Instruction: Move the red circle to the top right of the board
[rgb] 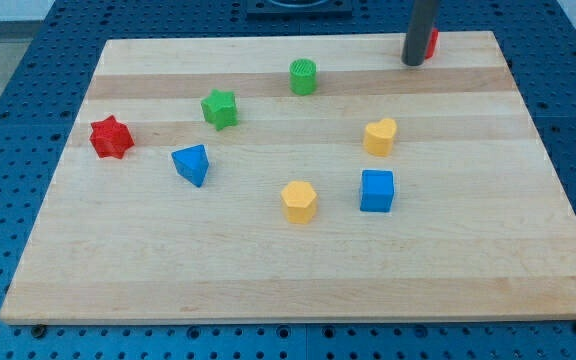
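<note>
**Q:** Now, where was the red circle, and how did it look likely to handle?

**A:** The red circle (433,41) sat in the upper right of the frame, near the top edge of the wooden board (268,270). Only a sliver of red showed, because the dark rod stood in front of it. My tip (413,62) was at its left side, seemingly touching it. The rod has no fingers to open or close, so it could only push. I judged the block small, light and rigid, likely to slide easily on smooth wood and to roll off a push aimed off-centre. Contact belonged on the middle of its side.

**Q:** What else was on the board, and did anything stand in the way?

**A:** A green cylinder (303,76) stood upper centre, with a green star (220,108) to its lower left. A red star (111,137) was at the far left, and a blue triangular block (191,164) just right of and below it. A yellow heart (379,136) lay right of centre, a blue cube (376,190) below it, and a yellow hexagon (299,201) to the cube's left. All were well apart from the circle. Nothing blocked it; the nearby board edge seemed the only risk.
</note>
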Robot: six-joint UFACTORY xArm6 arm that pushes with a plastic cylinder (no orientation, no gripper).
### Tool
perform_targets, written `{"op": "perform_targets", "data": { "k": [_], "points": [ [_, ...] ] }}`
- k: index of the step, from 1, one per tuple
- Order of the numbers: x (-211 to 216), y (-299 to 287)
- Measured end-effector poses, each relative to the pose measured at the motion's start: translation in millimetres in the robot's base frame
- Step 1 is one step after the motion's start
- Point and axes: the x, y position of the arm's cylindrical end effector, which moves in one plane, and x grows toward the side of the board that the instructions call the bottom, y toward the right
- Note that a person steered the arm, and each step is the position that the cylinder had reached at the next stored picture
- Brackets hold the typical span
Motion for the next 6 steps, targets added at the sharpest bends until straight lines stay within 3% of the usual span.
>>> {"op": "perform_targets", "data": {
  "k": [1, 2, 6],
  "points": [
    [0, -50],
    [-6, -57],
    [-22, 22]
  ]
}}
